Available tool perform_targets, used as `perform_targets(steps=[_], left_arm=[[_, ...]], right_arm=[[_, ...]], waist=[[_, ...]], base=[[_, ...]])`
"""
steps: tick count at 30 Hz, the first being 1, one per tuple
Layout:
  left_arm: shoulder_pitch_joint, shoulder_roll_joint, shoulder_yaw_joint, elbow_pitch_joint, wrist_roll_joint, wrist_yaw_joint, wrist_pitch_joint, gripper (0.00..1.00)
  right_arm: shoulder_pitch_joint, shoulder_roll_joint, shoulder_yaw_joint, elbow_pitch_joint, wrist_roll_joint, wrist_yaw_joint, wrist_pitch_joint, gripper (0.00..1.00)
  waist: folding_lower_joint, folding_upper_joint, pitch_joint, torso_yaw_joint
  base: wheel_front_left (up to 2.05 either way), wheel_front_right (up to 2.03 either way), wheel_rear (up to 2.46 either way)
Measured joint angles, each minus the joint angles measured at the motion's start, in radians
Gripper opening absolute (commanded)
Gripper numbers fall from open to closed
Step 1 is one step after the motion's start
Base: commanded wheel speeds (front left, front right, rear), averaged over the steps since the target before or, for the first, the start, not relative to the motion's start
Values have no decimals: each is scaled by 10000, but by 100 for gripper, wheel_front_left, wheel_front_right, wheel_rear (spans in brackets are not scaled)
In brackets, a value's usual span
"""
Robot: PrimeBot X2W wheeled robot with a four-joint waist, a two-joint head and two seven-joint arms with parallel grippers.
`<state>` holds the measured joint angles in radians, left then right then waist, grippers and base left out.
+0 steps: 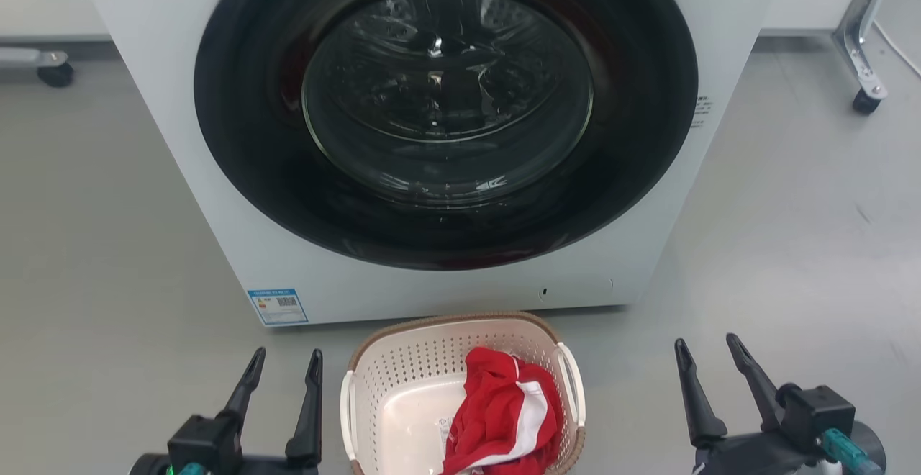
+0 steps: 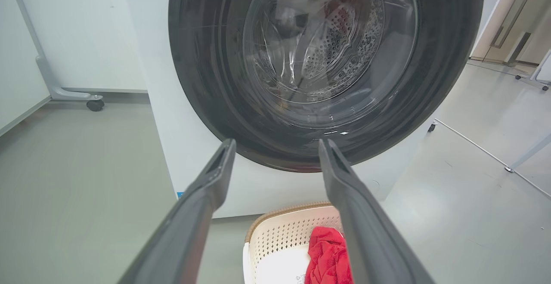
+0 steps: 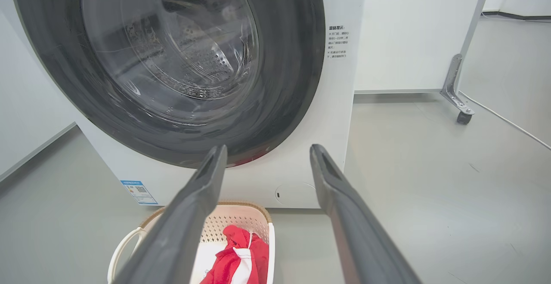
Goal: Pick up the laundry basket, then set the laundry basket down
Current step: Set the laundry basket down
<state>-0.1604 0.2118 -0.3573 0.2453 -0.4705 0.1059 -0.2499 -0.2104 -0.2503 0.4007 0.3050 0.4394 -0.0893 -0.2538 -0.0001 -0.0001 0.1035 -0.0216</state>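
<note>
Operator: Where was the laundry basket (image 1: 424, 356) just then?

Observer: On the grey floor (image 1: 86, 245), right in front of the washer (image 1: 180, 144), between your two hands and apart from both. I could not tell whether its brown rim touched the washer's base. The bottom edge of your head view cut off its near end.

Operator: And what was in it?

Observer: One crumpled red garment (image 1: 504, 410) with white bands, heaped against the basket's right side. Its lower part ran out of the picture too. The left half of the basket's bottom was bare, apart from a small printed label (image 1: 444, 423) half tucked under the cloth and too small to read.

Operator: My hands?

Observer: Your left hand (image 1: 288, 353) stood just left of the basket, fingers well spread with nothing between them. Your right hand (image 1: 705, 340) was spread as wide and empty, farther off on the right. In each wrist view your own fingers covered part of the basket.

Operator: The washer?

Observer: Its round door (image 1: 446, 101) was shut. Through the glare on the glass I made out the perforated drum, but not whether anything lay inside. The washer's top was cut off, and the blue sticker (image 1: 278, 306) at its lower left corner was unreadable.
</note>
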Motion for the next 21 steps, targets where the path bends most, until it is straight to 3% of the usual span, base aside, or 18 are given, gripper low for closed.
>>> perform_targets(steps=[21], left_arm=[[2060,-15,297,-1143,339,173,217,100]], right_arm=[[2193,-142,-458,-1005,-21,-263,0,100]], waist=[[0,1,-1318,240]], base=[[0,0,0]])
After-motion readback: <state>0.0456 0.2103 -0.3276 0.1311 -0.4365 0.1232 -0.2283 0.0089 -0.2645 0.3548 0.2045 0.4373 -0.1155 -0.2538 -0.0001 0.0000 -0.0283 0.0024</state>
